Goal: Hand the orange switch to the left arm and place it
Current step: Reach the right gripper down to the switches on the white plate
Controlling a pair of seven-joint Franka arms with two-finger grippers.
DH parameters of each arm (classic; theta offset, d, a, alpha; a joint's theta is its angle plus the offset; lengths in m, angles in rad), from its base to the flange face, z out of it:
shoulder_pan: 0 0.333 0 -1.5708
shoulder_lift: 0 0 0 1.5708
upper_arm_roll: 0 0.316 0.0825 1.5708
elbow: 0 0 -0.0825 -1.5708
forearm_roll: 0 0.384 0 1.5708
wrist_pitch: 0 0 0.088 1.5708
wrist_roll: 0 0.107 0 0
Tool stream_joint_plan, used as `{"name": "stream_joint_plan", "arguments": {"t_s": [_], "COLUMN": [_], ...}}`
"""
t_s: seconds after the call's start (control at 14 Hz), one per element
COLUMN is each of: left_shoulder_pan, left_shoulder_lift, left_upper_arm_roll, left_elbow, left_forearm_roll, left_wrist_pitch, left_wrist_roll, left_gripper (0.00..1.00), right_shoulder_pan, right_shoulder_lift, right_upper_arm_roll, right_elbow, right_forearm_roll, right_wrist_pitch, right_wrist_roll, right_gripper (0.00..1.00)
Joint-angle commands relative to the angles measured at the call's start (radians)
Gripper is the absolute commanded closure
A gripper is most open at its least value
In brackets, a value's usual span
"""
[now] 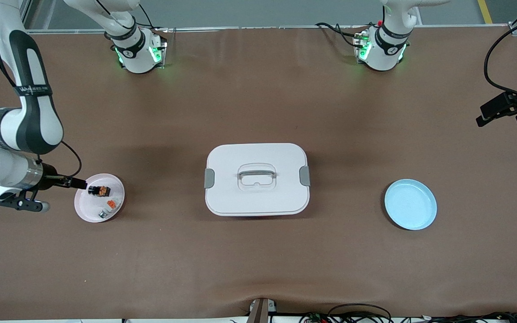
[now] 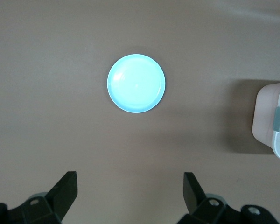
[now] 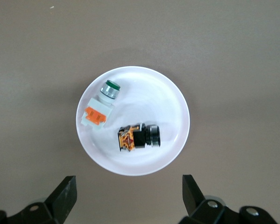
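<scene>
The right claw [image 3: 126, 196] hangs with its two black fingers [image 3: 64, 193] spread wide and nothing between them, over bare brown counter [image 1: 258, 260] at the rim of the round pale pink plate [image 1: 86, 211] toward the right arm's end. In the right wrist view the tiny orange switch [image 3: 139, 137], a black cylinder with an orange-brown body, lies on its side in that plate. At about ten o'clock from it on the same dish, apart from it, lies a small white-grey switch with an orange tab and a green button [image 3: 101, 105].

The left claw [image 2: 130, 196] is also spread wide and empty, hanging over the counter's edge at the left arm's end, cut off by the front view's frame. Its wrist view looks down on the round light blue plate [image 2: 136, 83], bare.

The large white rounded lidded box [image 1: 256, 178] with grey side latches sits mid-counter between the two plates, well apart from each, with open cloth all around it
</scene>
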Motion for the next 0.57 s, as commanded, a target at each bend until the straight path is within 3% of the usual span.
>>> {"name": "stream_joint_plan", "arguments": {"t_s": [0.0, 0.14, 0.5], "left_shoulder_pan": [0.002, 0.004, 0.004], "left_shoulder_lift": [0.006, 0.006, 0.006], "left_upper_arm_roll": [0.000, 0.000, 0.000], "left_elbow": [0.020, 0.020, 0.020], "left_forearm_roll": [0.014, 0.014, 0.014], "left_wrist_pitch": [-0.019, -0.019, -0.019], "left_wrist_roll": [0.007, 0.007, 0.007], "left_gripper": [0.00, 0.00, 0.00], "right_shoulder_pan": [0.003, 0.004, 0.010], "right_shoulder_lift": [-0.007, -0.004, 0.069], "right_upper_arm_roll": [0.000, 0.000, 0.000], "right_elbow": [-0.069, -0.134, -0.139], "right_forearm_roll": [-0.012, -0.012, -0.012], "right_wrist_pitch": [0.090, 0.186, 0.247], "right_wrist_roll": [0.005, 0.005, 0.005], "right_gripper": [0.00, 0.00, 0.00]}}
